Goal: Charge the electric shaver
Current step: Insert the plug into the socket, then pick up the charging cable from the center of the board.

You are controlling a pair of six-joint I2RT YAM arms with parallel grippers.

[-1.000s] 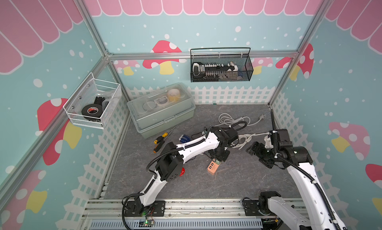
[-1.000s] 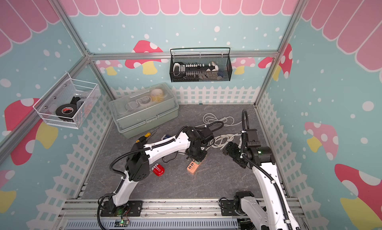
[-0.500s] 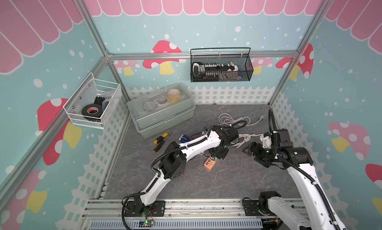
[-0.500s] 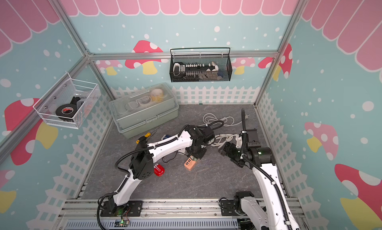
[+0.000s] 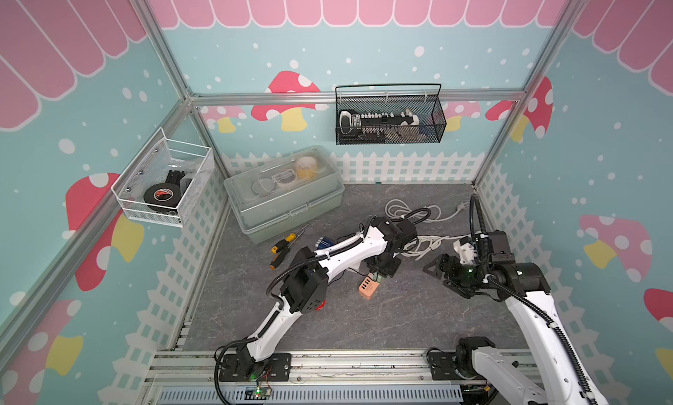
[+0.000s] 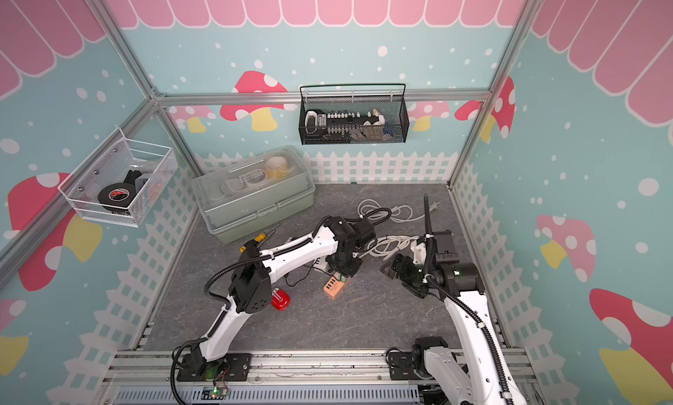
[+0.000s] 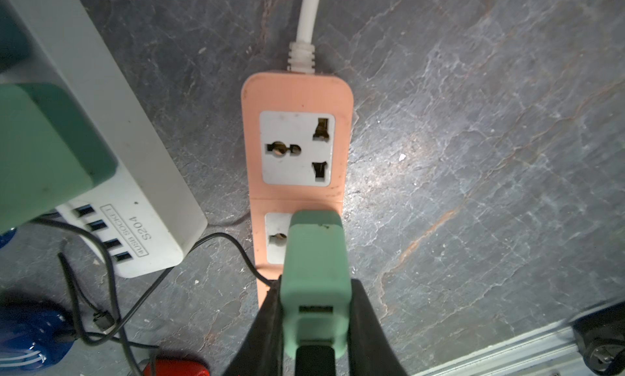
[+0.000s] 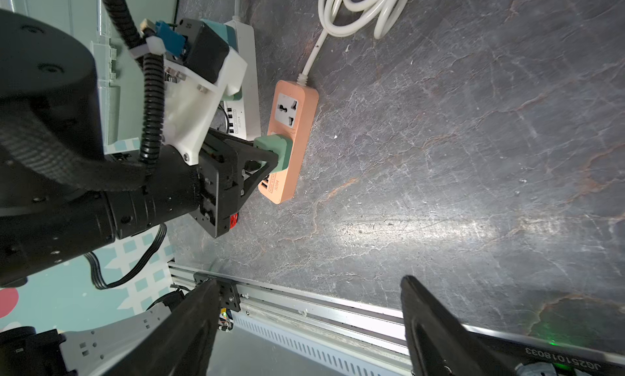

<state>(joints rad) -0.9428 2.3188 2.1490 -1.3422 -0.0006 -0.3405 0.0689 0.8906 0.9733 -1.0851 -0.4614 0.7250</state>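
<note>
An orange power strip [image 5: 368, 288] [image 7: 297, 93] lies mid-floor. My left gripper [image 7: 314, 289] [image 5: 380, 272] is shut on a green USB adapter [image 7: 316, 256] [image 8: 279, 151], which stands in the strip's second socket. The adapter's USB port faces up with nothing in it. A blue body that I take for the electric shaver [image 7: 27, 333] [image 5: 322, 243] lies beside the left arm. A thin black cable [image 7: 111, 256] trails from it, its small plug [image 7: 101, 320] loose on the floor. My right gripper [image 8: 307, 283] [image 5: 437, 272] hovers open to the right, holding nothing.
A white USB power strip [image 7: 142, 201] carrying another green adapter [image 7: 44, 147] lies beside the orange one. Coiled white cord [image 5: 418, 243], a screwdriver [image 5: 282, 248], a red object [image 6: 280, 299] and a grey-green toolbox [image 5: 284, 195] sit around. Wire baskets hang on the walls.
The orange strip and my left gripper on the adapter have shifted slightly left and back. My right gripper has edged a little toward them, still open.
</note>
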